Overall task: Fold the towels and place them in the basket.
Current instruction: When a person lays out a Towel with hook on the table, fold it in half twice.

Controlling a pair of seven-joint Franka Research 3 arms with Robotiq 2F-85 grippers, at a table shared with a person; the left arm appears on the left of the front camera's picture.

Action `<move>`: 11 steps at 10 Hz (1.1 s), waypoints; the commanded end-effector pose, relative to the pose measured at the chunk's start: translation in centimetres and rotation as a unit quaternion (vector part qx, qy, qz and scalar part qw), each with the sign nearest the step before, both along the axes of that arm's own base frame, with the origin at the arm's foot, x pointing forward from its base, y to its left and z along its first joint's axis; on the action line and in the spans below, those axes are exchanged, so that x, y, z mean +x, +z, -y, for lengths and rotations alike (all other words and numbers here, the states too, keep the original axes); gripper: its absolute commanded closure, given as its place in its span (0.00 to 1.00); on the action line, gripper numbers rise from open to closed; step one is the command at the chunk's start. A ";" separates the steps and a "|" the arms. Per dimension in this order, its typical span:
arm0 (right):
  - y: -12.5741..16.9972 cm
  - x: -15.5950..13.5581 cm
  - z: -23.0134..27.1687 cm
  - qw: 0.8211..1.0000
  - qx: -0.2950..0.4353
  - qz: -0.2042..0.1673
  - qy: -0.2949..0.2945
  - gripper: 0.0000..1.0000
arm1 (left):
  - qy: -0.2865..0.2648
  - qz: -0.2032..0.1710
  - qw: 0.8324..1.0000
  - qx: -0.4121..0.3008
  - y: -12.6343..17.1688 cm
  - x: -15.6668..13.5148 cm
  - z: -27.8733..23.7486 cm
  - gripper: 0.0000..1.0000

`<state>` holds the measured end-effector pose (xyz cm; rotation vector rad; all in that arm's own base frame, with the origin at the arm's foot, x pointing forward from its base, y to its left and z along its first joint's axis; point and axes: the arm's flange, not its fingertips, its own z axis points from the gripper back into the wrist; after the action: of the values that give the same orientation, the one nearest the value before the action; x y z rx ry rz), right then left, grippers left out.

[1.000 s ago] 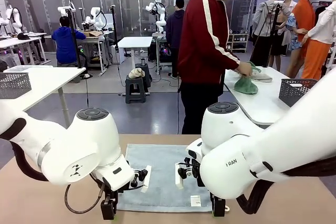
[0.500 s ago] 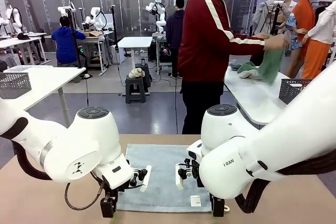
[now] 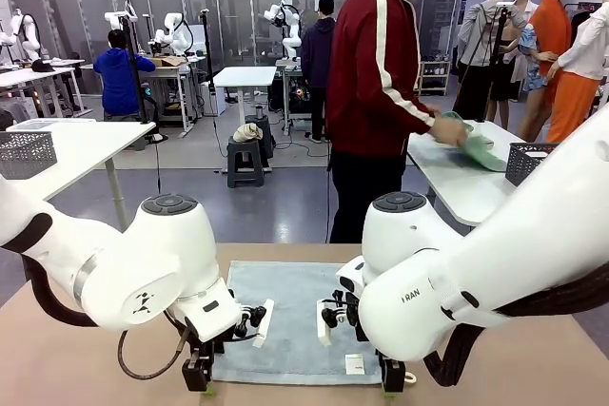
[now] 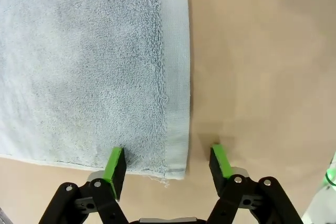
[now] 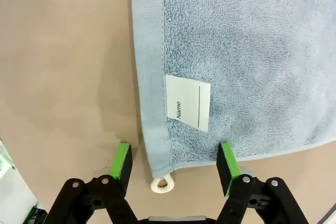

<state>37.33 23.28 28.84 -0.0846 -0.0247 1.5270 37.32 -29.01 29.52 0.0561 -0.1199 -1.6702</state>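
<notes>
A light blue-grey towel point(image 3: 285, 316) lies flat on the tan table between my two arms. My left gripper point(image 3: 197, 375) stands at its near left corner. In the left wrist view, the left gripper point(image 4: 168, 162) is open and straddles that corner point(image 4: 176, 161), one pad on the cloth and one on bare table. My right gripper point(image 5: 176, 167) is open over the near right corner, astride the hem and the white hanging loop point(image 5: 161, 183). At a far table a person handles a green towel point(image 3: 476, 149) beside a dark mesh basket point(image 3: 533, 164).
A white "Name" label point(image 5: 188, 102) is sewn near the towel's hem. A paler grey mesh basket point(image 3: 24, 151) sits on a white table at the far left. Bare tan table point(image 3: 76, 358) lies on both sides of the towel.
Both grippers have sunk slightly toward the towel's near corners. The person lifted the green towel up and has brought it back down onto the far table.
</notes>
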 end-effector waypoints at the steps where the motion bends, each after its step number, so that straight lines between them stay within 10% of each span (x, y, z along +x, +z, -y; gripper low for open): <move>1: -0.1 0.5 0.3 1.000 0.001 0.009 0.014 0.19 | -0.004 -0.017 1.000 -0.009 0.6 0.5 -0.1 0.19; 4: 0.0 0.6 0.5 1.000 0.005 0.003 0.014 0.35 | -0.001 -0.020 1.000 -0.007 0.7 0.6 -0.2 0.42; 9: -0.5 0.8 0.5 1.000 0.011 -0.010 0.017 0.35 | 0.003 -0.027 1.000 0.001 1.2 0.9 -0.4 0.42; 11: -0.6 0.8 0.6 1.000 0.013 -0.011 0.016 0.55 | 0.004 -0.022 1.000 0.005 1.1 0.9 -0.4 0.61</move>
<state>37.71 23.16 29.05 -0.0784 -0.0296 1.5379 37.97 -28.74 29.98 0.0406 -0.0947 -1.6517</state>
